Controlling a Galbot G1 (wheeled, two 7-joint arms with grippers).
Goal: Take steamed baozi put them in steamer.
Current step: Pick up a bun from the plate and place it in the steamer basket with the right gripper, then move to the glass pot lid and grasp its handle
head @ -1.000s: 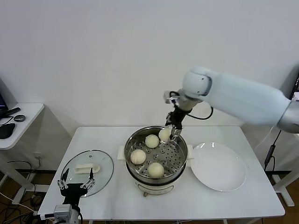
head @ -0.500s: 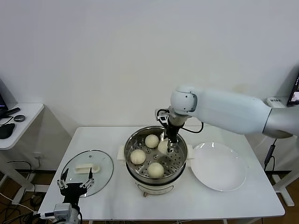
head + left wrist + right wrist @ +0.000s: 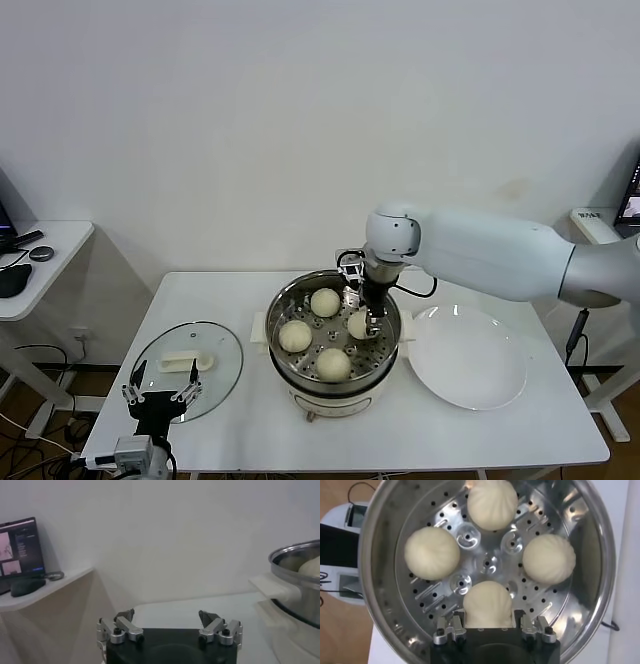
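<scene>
Plain white wall (image 3: pixel 200 120), white table (image 3: pixel 500 430), perhaps a side desk (image 3: pixel 55 245) left.

The right arm reaches in from the right, wrist bent downward, its right gripper (image 3: pixel 362 322) closed on a steamed baozi (image 3: pixel 487 605) (fingers pressing both sides). The left gripper (image 3: pixel 159 394) sits parked low at near left, fingers spread wide.

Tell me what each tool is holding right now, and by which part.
The right tool grips a baozi by its two sides, low in the steamer. The left tool is open, holding nothing.
</scene>
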